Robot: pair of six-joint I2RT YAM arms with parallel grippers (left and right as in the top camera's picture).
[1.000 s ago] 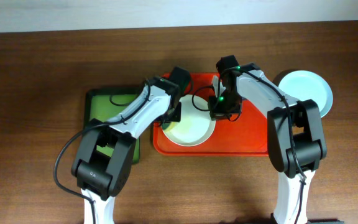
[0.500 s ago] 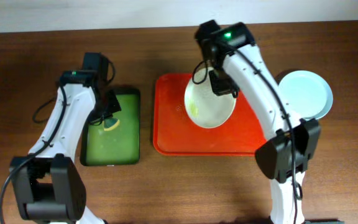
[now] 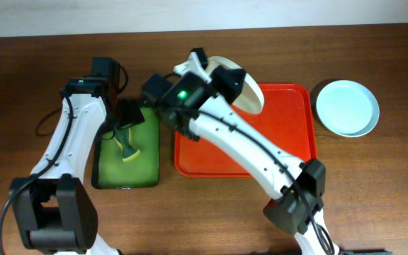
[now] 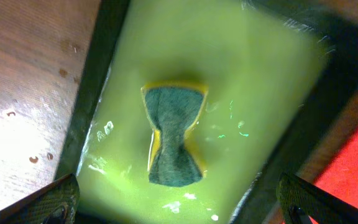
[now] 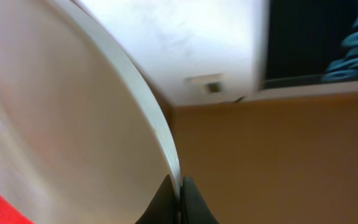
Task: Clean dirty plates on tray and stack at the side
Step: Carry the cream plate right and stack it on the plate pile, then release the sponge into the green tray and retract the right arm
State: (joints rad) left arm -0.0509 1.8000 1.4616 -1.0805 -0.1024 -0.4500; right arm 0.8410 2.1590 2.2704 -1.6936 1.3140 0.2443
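A white plate is held tilted on edge over the back left corner of the red tray. My right gripper is shut on its rim. The right wrist view shows the plate and both fingers pinching its thin edge. A pale blue-green plate lies on the table to the right of the tray. My left gripper hangs open over the green tray. A green and yellow sponge lies loose in that tray, above the open left gripper in the left wrist view.
The green tray's black rim borders wet brown table at its left. The right arm stretches diagonally across the red tray from the front right. A pale wall runs along the table's far edge.
The left gripper opened and the sponge now lies free in the green tray. The right arm swung the white plate from the tray's middle to its back left corner, more upright.
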